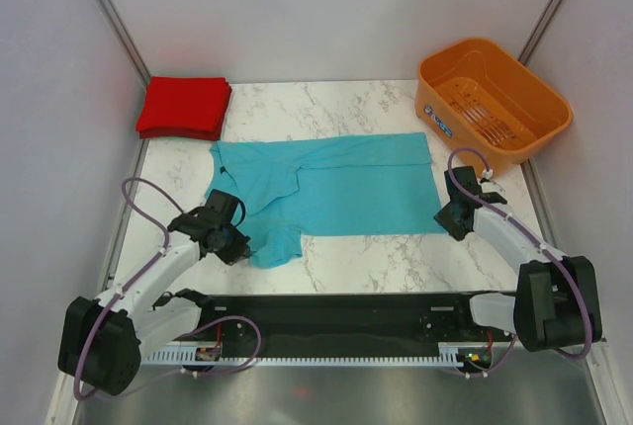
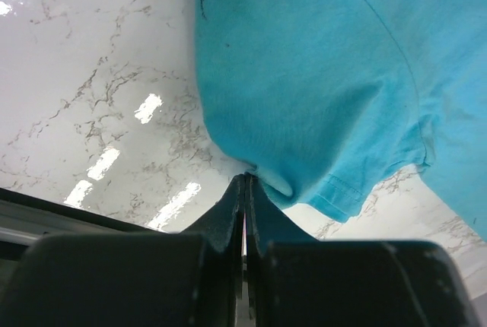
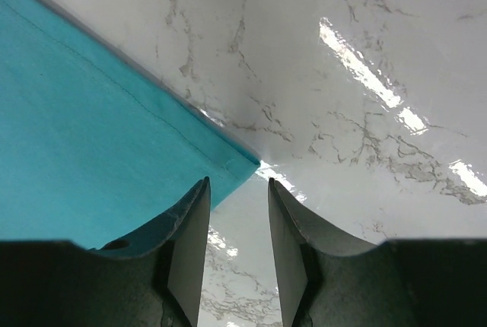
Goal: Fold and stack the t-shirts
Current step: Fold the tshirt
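Note:
The teal-blue t-shirt (image 1: 346,183) lies spread across the middle of the marble table, with its left part rumpled and folded over. The red t-shirt (image 1: 183,107) sits folded at the back left corner. My left gripper (image 1: 235,242) is at the shirt's near left part. In the left wrist view the gripper (image 2: 247,179) has its jaws pressed together, and a fold of teal cloth (image 2: 304,76) is drawn up to the tips. My right gripper (image 1: 447,219) is at the shirt's near right corner. In the right wrist view it (image 3: 237,182) is open, and the cloth corner (image 3: 76,137) lies just ahead of its left finger.
An orange slotted basket (image 1: 492,104) stands at the back right, beyond the right arm. Bare marble (image 1: 376,252) lies between the shirt's near edge and the black rail at the front. Grey walls close in the left, right and back sides.

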Available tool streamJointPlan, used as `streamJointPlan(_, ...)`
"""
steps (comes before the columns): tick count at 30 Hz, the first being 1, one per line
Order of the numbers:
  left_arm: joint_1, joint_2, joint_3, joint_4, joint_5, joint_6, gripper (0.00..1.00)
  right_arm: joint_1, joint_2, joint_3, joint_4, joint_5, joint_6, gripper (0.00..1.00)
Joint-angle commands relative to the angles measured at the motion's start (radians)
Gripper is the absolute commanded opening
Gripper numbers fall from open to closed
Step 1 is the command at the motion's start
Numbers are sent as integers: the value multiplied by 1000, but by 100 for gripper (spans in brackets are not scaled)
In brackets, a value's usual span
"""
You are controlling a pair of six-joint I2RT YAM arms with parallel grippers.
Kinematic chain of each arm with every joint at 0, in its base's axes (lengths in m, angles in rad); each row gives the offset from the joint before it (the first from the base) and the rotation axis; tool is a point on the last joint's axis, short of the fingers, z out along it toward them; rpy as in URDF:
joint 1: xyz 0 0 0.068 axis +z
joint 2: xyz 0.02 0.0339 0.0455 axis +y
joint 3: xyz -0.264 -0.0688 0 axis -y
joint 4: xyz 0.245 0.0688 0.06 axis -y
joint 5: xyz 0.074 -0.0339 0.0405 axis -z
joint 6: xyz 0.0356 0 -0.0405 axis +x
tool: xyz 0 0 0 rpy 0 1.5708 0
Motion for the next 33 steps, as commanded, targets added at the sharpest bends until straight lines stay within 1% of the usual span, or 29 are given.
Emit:
streamJointPlan(1, -2, -29, 40, 15, -33, 36, 2, -5, -4, -27, 28, 40, 28, 44)
streamJointPlan(9, -2, -65, 35, 10, -30, 34, 2, -6, -8, -73, 55, 58, 51, 42)
streamJointPlan(15, -2, -71, 46, 4, -40, 40, 2, -5, 6, -107, 130, 65, 45, 40)
streamJointPlan(18, -2, -75, 51, 1, -46, 43, 2, -6, 18, -110, 137, 69, 45, 33)
streamJointPlan(19, -2, -75, 57, 0, -47, 45, 2, -6, 22, -110, 138, 71, 44, 28)
streamJointPlan(21, -2, -78, 61, -2, -52, 50, 2, -6, 32, -116, 135, 83, 47, 22)
streamJointPlan(22, -2, -80, 66, -5, -58, 51, 2, -6, 36, -117, 135, 85, 45, 16)
streamJointPlan(24, -2, -80, 75, -5, -67, 65, 2, -6, 38, -117, 138, 89, 33, 8)
streamJointPlan(25, -2, -80, 84, -10, -73, 70, 2, -6, 36, -119, 138, 91, 24, 2)
streamJointPlan(26, -2, -83, 89, -11, -76, 77, 2, -6, 33, -119, 140, 94, 18, 0)
streamJointPlan(33, -2, -88, 138, -14, -113, 99, 2, -5, -74, -117, 186, 34, -74, 0)
